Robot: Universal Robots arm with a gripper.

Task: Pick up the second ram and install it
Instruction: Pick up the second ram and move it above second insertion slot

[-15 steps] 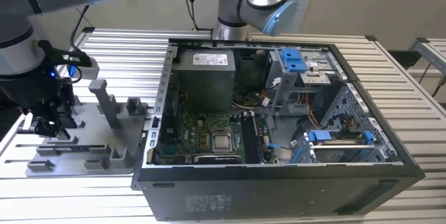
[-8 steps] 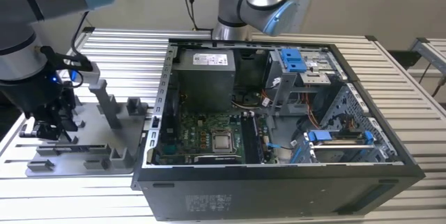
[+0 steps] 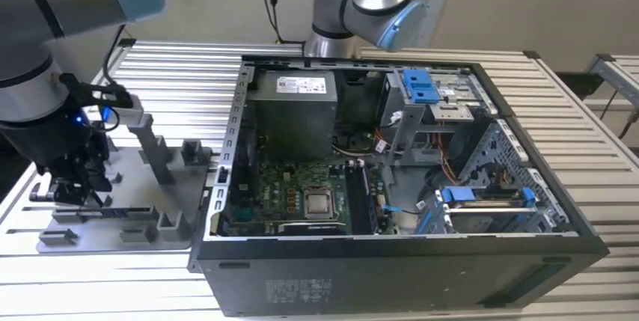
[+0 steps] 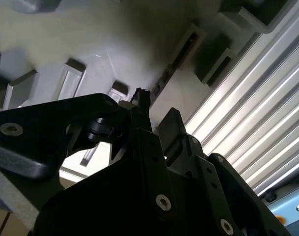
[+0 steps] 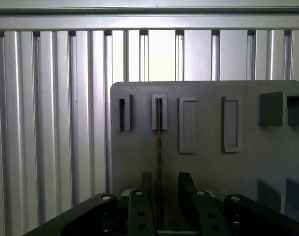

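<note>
We have the claw [image 5: 165, 181] spread apart astride the memory stick [image 5: 159, 142] in its tray [image 5: 208, 167]; not yet gripped, lifted or installed.

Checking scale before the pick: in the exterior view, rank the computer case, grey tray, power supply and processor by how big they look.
Largest to smallest:
1. computer case
2. grey tray
3. power supply
4. processor
The tray and the power supply are the closest pair, but the tray spreads wider.
</note>
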